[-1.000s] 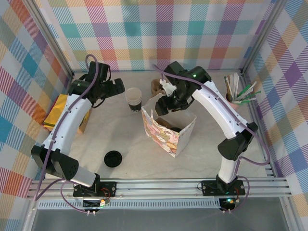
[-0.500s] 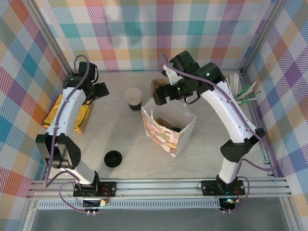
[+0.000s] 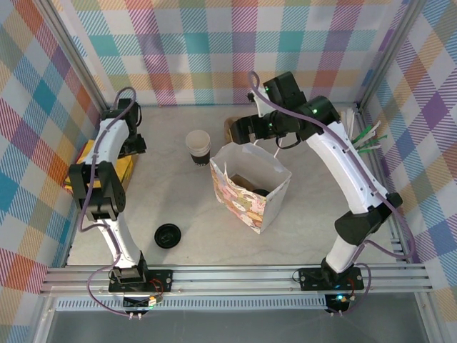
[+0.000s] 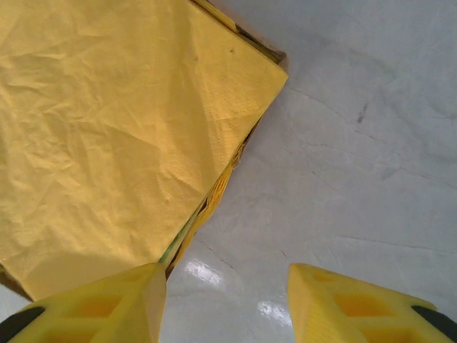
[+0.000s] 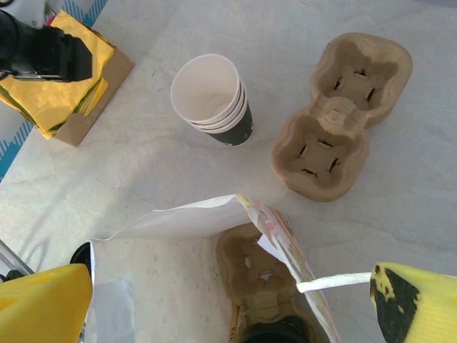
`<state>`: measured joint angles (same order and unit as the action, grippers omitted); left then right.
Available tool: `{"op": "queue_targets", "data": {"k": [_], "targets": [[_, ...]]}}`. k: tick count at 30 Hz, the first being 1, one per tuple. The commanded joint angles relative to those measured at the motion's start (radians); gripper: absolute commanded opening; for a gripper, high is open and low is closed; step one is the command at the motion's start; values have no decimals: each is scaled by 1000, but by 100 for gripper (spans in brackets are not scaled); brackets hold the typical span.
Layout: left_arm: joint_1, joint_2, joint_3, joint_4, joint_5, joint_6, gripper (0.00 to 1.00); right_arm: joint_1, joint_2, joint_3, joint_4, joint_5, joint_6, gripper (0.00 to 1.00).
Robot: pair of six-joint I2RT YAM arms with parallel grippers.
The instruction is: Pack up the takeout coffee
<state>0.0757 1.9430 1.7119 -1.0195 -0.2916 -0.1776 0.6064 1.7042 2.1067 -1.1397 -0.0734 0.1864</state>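
The takeout coffee [image 3: 261,191] stands inside the open patterned paper bag [image 3: 241,204], seated in a brown cup carrier [image 5: 258,269]. From the right wrist view just the top of its black lid [image 5: 270,333] shows at the bottom edge. My right gripper [image 5: 228,307] hangs open above the bag's back rim with nothing between its fingers; from above it is by the bag's far edge [image 3: 246,129]. My left gripper [image 4: 225,286] is open over bare table beside the yellow napkins [image 4: 107,128], holding nothing.
A stack of open white cups [image 3: 198,146] stands left of the bag. A second brown carrier [image 5: 343,121] lies behind the bag. A loose black lid [image 3: 168,235] lies near the front left. A holder of stirrers [image 3: 355,136] stands at the right wall.
My left arm swung away from the cup stack to the napkins at the left wall, its jaws narrowing. My right gripper lifted back from the bag's rim and opened wide.
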Motion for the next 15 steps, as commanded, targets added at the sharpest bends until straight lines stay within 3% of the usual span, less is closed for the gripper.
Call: {"op": "queue_targets", "data": {"k": [1,8,15], "targets": [[36,37,22,-38,-31,43,48,-13,-49,-29,51,-44,8,99],[65,46,-20,-43,-119,56,48,-39,-103,-134,112,-69,21,99],[70,75,-41,-41,-88,85,48,-66,-116,-173,130,-104,20,99]]}}
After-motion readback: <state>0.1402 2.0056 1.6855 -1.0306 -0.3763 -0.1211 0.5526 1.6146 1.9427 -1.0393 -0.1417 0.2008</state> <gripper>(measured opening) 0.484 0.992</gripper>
